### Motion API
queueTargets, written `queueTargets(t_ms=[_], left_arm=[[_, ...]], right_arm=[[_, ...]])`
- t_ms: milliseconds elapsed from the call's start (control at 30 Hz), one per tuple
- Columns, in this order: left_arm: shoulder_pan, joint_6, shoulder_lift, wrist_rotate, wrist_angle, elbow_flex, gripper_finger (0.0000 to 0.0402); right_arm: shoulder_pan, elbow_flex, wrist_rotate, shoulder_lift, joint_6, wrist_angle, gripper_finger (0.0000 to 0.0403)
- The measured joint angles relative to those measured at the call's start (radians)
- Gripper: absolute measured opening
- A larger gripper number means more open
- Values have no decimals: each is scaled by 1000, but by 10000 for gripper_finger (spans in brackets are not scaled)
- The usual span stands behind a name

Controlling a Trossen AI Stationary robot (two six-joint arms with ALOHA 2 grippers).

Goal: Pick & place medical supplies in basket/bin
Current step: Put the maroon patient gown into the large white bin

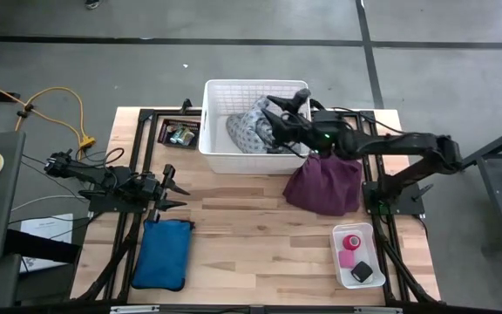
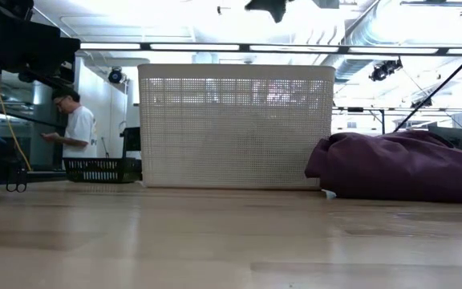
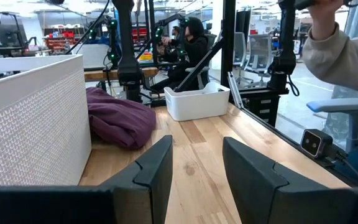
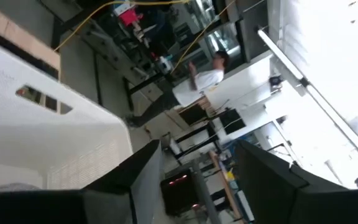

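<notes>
Grey patterned cloth in basket, pink tape roll in tray

patterned cloth in basket; other cloth beside it.

My right pincer hangs open above the white basket; my left pincer waits open, well left of it.

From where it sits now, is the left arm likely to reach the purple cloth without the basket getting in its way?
Probably yes. The left gripper is open and, in its wrist view, bare table runs alongside the white basket straight to the purple cloth; the basket stands to one side.
</notes>
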Motion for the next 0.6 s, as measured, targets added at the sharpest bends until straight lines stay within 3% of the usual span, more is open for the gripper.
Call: queueTargets(t_ms=[300, 433, 600], left_arm=[[0, 0, 0, 0, 0, 0, 135], [0, 0, 0, 0, 0, 0, 135], [0, 0, 0, 0, 0, 0, 135]], right_arm=[[175, 0, 243, -93, 24, -134, 193], [264, 0, 403, -94, 64, -183, 193], [370, 0, 597, -94, 244, -365, 193]])
